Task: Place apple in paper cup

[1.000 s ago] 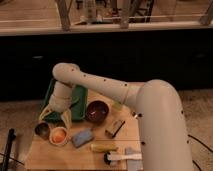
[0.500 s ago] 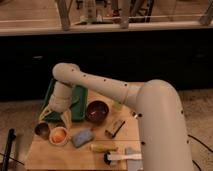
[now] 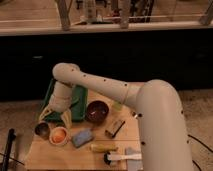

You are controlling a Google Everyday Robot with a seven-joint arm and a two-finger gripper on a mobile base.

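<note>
The orange-red apple (image 3: 59, 134) sits inside the short pale paper cup (image 3: 50, 139) at the front left of the wooden table (image 3: 50, 155); only the cup's rim shows around it. My gripper (image 3: 55, 118) hangs just above and behind the cup, with its cream fingers (image 3: 67, 118) spread apart and pointing down. It is open and holds nothing. The arm reaches in from the right and bends down over the table's left side.
A small dark metallic cup (image 3: 42, 130) stands left of the paper cup. A dark red bowl (image 3: 97, 111), a green tray (image 3: 80, 102), a blue sponge (image 3: 82, 137), a yellow banana-like item (image 3: 102, 147), a brown block (image 3: 115, 128) and a white brush (image 3: 122, 157) are also on the table.
</note>
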